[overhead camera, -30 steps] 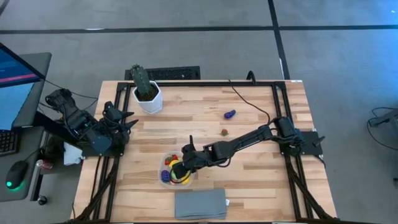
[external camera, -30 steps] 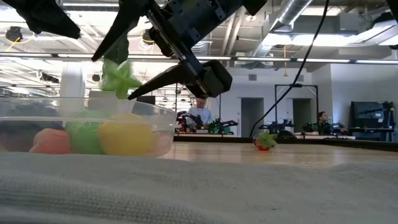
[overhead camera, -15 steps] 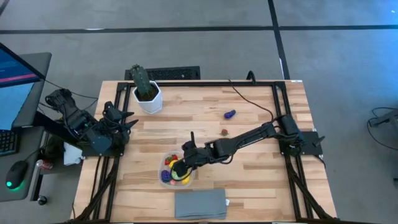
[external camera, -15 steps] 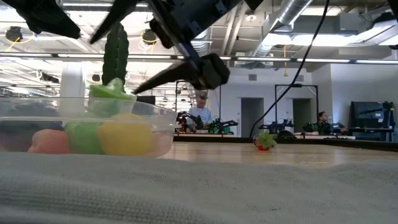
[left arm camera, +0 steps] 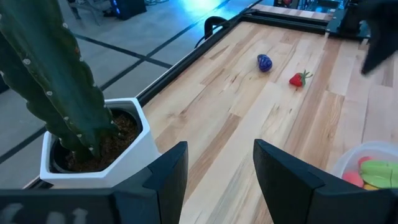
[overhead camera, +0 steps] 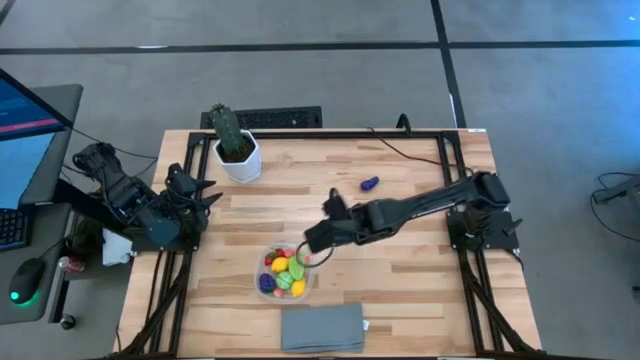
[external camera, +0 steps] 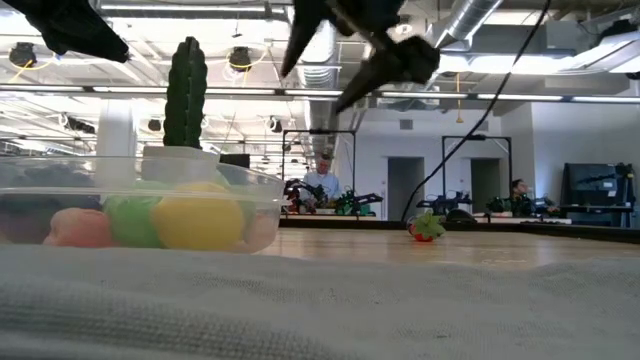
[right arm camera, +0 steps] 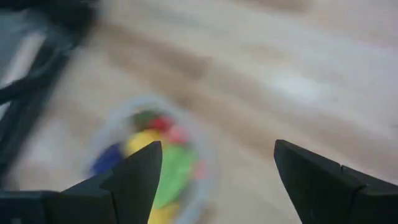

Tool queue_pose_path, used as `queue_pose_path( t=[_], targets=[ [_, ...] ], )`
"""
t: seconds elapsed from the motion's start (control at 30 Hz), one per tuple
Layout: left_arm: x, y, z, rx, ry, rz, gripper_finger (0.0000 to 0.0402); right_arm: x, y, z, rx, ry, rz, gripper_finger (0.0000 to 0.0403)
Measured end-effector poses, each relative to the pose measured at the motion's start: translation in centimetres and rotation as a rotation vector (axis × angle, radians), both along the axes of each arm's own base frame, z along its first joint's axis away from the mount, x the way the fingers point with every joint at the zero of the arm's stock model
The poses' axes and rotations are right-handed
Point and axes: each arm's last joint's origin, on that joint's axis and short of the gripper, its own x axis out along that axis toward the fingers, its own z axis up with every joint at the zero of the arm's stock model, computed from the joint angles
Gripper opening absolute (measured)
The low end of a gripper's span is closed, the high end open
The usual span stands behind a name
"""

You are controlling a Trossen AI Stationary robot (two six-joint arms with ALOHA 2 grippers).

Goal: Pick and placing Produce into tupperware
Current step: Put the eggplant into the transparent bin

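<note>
The clear tupperware (overhead camera: 283, 272) stands near the table's front edge, holding several produce pieces in yellow, green, red and purple (external camera: 200, 215). My right gripper (overhead camera: 316, 230) hangs open above and just right of it, nothing between its fingers (right arm camera: 217, 171). A purple piece (overhead camera: 369, 183) lies on the wood farther back. A red strawberry (left arm camera: 299, 79) lies near it, hidden under my right arm in the high view. My left gripper (left arm camera: 217, 180) waits open at the table's left edge, beside the cactus.
A cactus in a white hexagonal pot (overhead camera: 236, 150) stands at the far left. A folded grey cloth (overhead camera: 322, 327) lies at the near edge, in front of the tupperware. A dark keyboard (overhead camera: 280, 118) sits behind the table's far edge. Bare wood stretches to the right.
My right gripper held a green piece above the tupperware, opened and let it drop in among the others. It has then risen and drawn back toward the table's right and far side, tipping more steeply downward. The green piece now lies inside the container.
</note>
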Motion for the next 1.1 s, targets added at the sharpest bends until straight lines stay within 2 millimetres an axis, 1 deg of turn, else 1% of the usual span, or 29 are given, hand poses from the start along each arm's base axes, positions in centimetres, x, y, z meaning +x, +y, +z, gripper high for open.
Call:
queue_pose_path(
  t=[0.07,0.1,0.17,0.23,0.3,0.37,0.43,0.5,0.57,0.6,0.63,0.7,0.8,0.83,0.87,0.9,1.0,1.1],
  targets=[
    [0.0,0.0,0.0,0.000,0.001,0.000,0.0174,-1.3,-0.8,0.8,-0.054,0.058,-0.072,0.0330],
    [0.0,0.0,0.0,0.000,0.000,0.000,0.0174,-2.1,-1.2,0.9,-0.084,0.110,-0.105,0.0328],
    [0.0,0.0,0.0,0.001,0.000,0.000,0.0174,-2.9,-2.0,1.1,-0.109,0.162,-0.158,0.0325],
    [0.0,0.0,0.0,0.001,-0.001,0.001,0.0174,-3.8,-2.9,0.9,-0.127,0.257,-0.189,0.0323],
    [0.0,0.0,0.0,0.002,-0.002,0.002,0.0174,-3.7,-3.6,0.6,-0.123,0.291,-0.209,0.0322],
    [0.0,0.0,0.0,0.004,-0.005,0.003,0.0174,-4.1,-4.4,0.0,-0.110,0.371,-0.219,0.0322],
    [0.0,0.0,0.0,0.003,-0.006,0.004,0.0174,-3.2,-5.2,-0.7,-0.082,0.367,-0.244,0.0322],
    [0.0,0.0,0.0,0.002,-0.007,0.004,0.0174,-3.3,-6.0,-1.9,-0.080,0.443,-0.264,0.0322],
    [0.0,0.0,0.0,-0.003,-0.010,0.006,0.0174,-2.4,-6.7,-2.8,-0.059,0.434,-0.298,0.0322],
    [0.0,0.0,0.0,-0.004,-0.010,0.006,0.0174,-2.4,-7.1,-3.2,-0.051,0.459,-0.311,0.0322],
    [0.0,0.0,0.0,-0.006,-0.011,0.006,0.0174,-2.5,-7.4,-3.7,-0.041,0.491,-0.315,0.0322],
    [0.0,0.0,0.0,-0.010,-0.009,0.004,0.0174,-1.7,-7.8,-4.7,-0.014,0.487,-0.320,0.0322],
    [0.0,0.0,0.0,-0.018,-0.014,0.008,0.0174,-1.6,-8.4,-5.7,-0.003,0.534,-0.332,0.0322],
    [0.0,0.0,0.0,-0.019,-0.015,0.008,0.0174,-1.2,-8.4,-5.8,0.005,0.505,-0.341,0.0322],
    [0.0,0.0,0.0,-0.018,-0.014,0.008,0.0174,-1.2,-8.5,-6.0,0.008,0.512,-0.352,0.0322],
    [0.0,0.0,0.0,-0.019,-0.014,0.008,0.0174,-1.7,-8.5,-6.1,0.000,0.556,-0.356,0.0322],
    [0.0,0.0,0.0,-0.019,-0.012,0.007,0.0174,-1.4,-8.8,-6.0,0.004,0.525,-0.372,0.0322],
    [0.0,0.0,0.0,-0.016,-0.009,0.008,0.0174,-1.6,-9.2,-6.1,-0.003,0.549,-0.388,0.0322]
  ],
)
